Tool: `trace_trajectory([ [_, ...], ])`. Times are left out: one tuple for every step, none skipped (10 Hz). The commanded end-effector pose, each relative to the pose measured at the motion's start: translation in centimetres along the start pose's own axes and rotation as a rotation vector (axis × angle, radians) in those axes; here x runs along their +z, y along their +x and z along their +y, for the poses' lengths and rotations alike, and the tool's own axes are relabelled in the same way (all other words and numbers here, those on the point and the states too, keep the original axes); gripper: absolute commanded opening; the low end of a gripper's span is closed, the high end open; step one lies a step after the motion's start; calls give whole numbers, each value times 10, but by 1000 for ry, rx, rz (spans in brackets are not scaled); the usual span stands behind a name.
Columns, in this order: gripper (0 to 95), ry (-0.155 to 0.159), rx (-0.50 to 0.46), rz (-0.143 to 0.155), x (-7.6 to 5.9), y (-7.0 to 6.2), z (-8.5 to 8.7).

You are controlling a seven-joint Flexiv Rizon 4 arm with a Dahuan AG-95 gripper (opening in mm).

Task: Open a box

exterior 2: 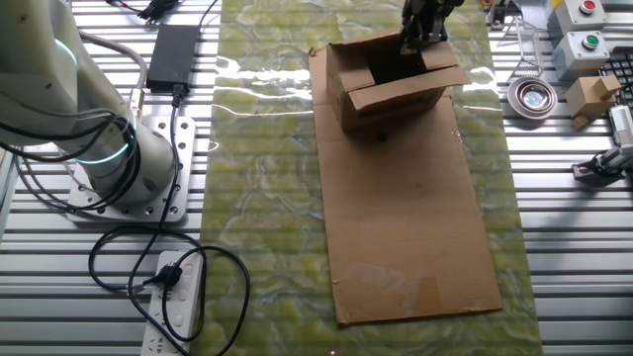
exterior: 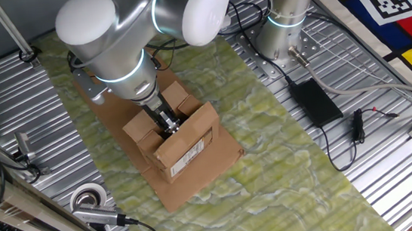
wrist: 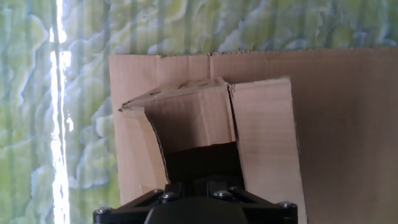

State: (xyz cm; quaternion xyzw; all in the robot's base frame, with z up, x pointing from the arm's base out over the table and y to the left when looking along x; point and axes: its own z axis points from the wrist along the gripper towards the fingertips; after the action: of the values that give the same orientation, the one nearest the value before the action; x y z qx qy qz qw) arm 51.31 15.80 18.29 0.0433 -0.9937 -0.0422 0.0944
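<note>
Green marbled matting covered the ribbed metal surface, and on it lay a long flat cardboard sheet. At that sheet's end stood the box, directly under the claw, its flaps already spread and its dark inside showing. The claw reached down at the box's open top, beside the tall flap that rose over the labelled side. From no view could I tell how wide its fingers stood or whether they pinched a flap edge. The risk, as I judged it, was the light box sliding or tipping on the smooth sheet if the claw pushed sideways against a flap, or the flap springing back once let go.
</note>
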Motion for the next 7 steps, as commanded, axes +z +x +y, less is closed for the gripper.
trace_trajectory([
  [190, -6, 3, 0, 0, 0, 3],
  [190, -7, 5, 0, 0, 0, 4],
  [190, -8, 12, -1, 1, 0, 8],
  [190, -9, 12, -1, 1, 0, 9],
  [190, -9, 13, 0, 1, 0, 12],
  [190, -8, 18, 0, 1, 1, 16],
  [190, -8, 20, 0, 0, 1, 17],
])
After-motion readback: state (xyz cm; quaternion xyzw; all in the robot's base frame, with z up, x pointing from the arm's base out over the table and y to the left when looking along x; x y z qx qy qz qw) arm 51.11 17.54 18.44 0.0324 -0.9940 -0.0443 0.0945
